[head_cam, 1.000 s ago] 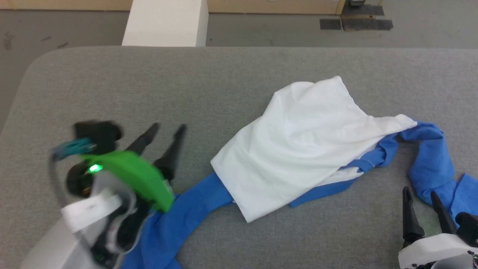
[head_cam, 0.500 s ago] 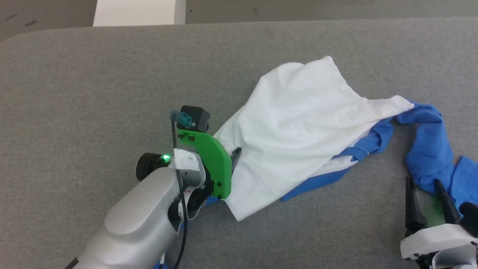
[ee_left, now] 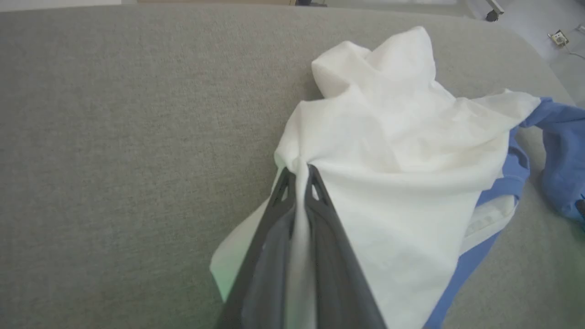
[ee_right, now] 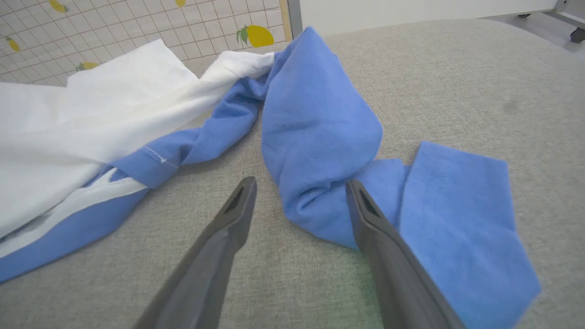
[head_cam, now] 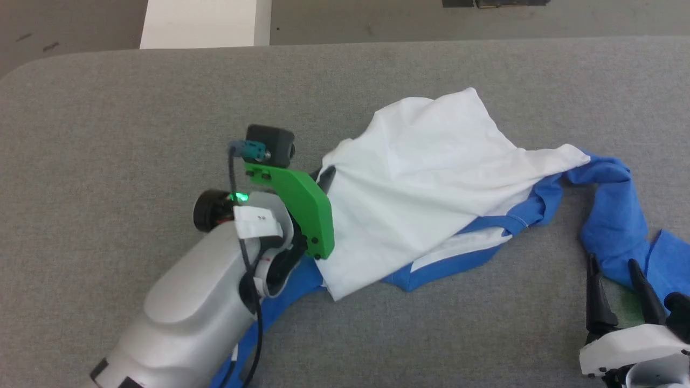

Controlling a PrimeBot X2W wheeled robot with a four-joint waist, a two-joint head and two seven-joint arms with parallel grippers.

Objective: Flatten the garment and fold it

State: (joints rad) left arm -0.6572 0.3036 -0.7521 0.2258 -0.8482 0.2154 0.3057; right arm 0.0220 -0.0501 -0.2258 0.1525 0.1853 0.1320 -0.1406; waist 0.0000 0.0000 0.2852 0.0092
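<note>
The garment (head_cam: 426,183), white with blue sleeves, lies crumpled on the grey table (head_cam: 135,108). Its white body (ee_left: 402,151) is bunched, one blue sleeve (head_cam: 614,215) twisted at the right, another blue part trailing under my left arm. My left gripper (ee_left: 299,176) is shut on the white fabric's left edge, cloth pinched between its fingers; in the head view the left gripper (head_cam: 326,175) is mostly hidden by its green mount. My right gripper (head_cam: 614,269) stands open at the lower right, its fingers (ee_right: 237,201) straddling the twisted blue sleeve (ee_right: 320,137) without gripping it.
The table's rounded far-left corner (head_cam: 21,70) borders grey floor. A white block (head_cam: 205,21) stands beyond the far edge. A tiled wall with lemon prints (ee_right: 137,23) shows in the right wrist view. Bare table surface lies to the left and front.
My left arm swung from the table's left to the garment's white left edge and shut on it. The head camera shifted. The right gripper stayed in place.
</note>
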